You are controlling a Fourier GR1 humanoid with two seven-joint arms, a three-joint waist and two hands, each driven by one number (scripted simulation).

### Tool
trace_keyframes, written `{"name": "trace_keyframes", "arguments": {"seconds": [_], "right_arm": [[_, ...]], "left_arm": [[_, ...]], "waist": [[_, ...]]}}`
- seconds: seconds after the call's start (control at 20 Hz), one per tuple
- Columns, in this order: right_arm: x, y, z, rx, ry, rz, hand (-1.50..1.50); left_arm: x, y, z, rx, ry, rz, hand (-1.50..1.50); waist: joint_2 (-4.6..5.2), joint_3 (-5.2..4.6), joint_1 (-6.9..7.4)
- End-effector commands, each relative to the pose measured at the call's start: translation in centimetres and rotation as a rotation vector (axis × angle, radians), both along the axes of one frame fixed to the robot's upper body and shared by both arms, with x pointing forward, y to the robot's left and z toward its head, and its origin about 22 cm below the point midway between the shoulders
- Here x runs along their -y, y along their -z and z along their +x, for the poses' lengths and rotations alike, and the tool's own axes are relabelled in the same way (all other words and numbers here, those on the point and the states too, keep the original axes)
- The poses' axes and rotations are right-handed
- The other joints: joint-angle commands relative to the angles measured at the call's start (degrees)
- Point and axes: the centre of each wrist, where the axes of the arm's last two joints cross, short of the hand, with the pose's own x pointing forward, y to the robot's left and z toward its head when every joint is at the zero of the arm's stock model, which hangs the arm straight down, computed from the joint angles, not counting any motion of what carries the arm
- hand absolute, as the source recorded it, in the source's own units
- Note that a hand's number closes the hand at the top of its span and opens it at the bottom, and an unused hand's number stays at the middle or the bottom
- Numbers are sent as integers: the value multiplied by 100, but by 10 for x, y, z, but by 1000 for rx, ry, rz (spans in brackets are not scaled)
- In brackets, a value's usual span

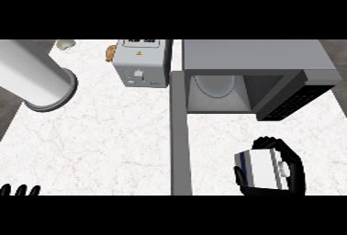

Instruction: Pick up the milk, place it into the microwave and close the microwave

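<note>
A: Which step is shown?
B: Carrying. The right hand [288,170], fingers curled round the milk [259,169], holds it near the table's [102,137] front edge, before the microwave [254,73]. Its door [179,133] stands open.
A: And next?
B: Judged: move the milk forward into the cavity, release, then swing the door shut.
A: The left hand [20,190]?
B: At the lower left edge, fingers straight, resting.
A: Any writing?
B: Marks on the toaster [141,62]; unreadable.
</note>
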Motion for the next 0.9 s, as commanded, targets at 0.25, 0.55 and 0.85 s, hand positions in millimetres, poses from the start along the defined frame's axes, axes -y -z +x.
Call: {"name": "trace_keyframes", "arguments": {"seconds": [0.25, 0.55, 0.85], "right_arm": [[-43, -24, 46, 4, 26, -83, 150], [-48, -15, 94, -36, 43, -118, 150], [-55, -12, 130, -129, 114, -218, 150]], "left_arm": [[-10, 5, -3, -10, 1, -14, -150], [2, 9, 14, -14, -19, 9, -150], [-18, 5, -3, -18, -6, 15, -150]], "waist": [[16, 3, 58], [32, 6, 67], [35, 6, 110]]}}
